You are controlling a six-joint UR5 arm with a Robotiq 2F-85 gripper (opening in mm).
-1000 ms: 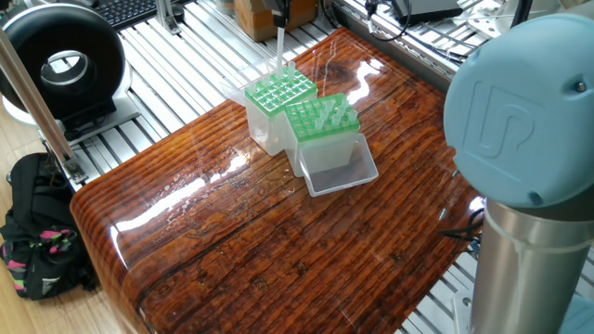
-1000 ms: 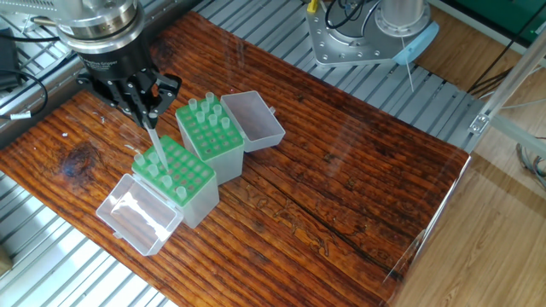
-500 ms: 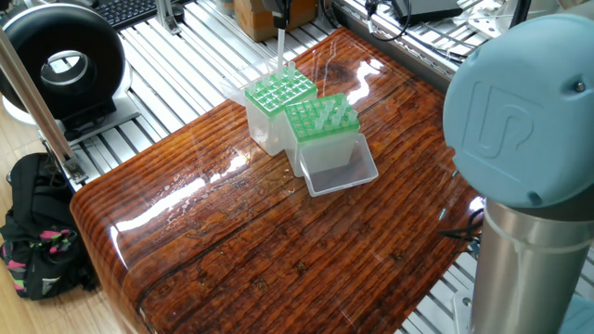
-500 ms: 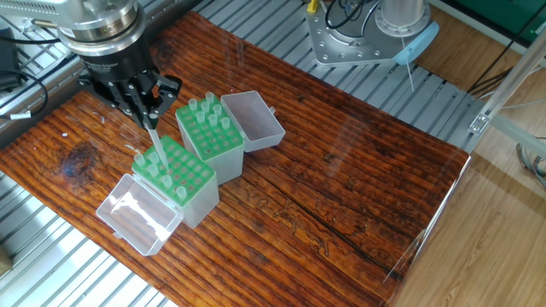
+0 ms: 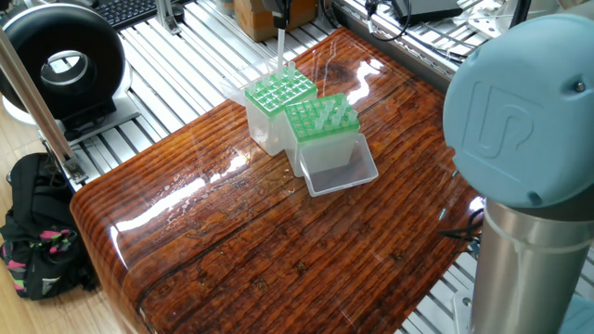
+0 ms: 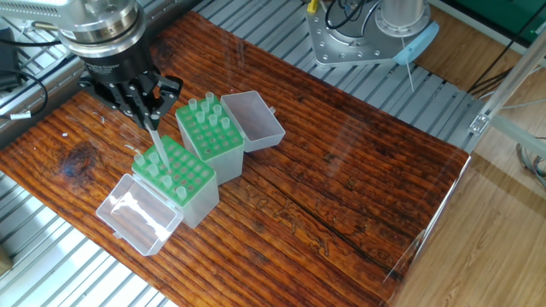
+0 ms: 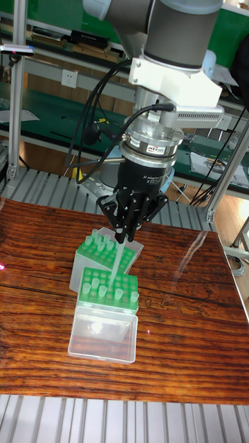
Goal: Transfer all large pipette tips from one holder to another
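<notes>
The gripper (image 6: 147, 112) hung over the holder (image 6: 176, 177) that stood nearer the table (image 6: 341, 170) edge, w/ its jaws narrow and closed on one pipette tip (image 6: 159, 147) at the tip's wide upper end. This tip hung straight down from the jaws, long axis approx. vertical, point toward the green grid of that holder. In the tall fixed view the held tip (image 7: 120, 261) reached down to the grid, but I could not tell if the point was already inside a hole or only just above it.

Relative to this holder: the second holder (image 6: 209, 141) stood touching it on the far side, w/ several tips (image 6: 205, 108) upright in its far rows. A few tips (image 6: 152, 168) stood also in the first holder, just beside the held one. Each holder had its clear lid (image 6: 136, 213) hanging open from the upper rim, on the outer side.

In my judgement the coming move depends on one thing: the tip must stay in line w/ the hole under it, so the travel is straight along the tip's own axis, no sideways drift, because neighbour tips are very close.
</notes>
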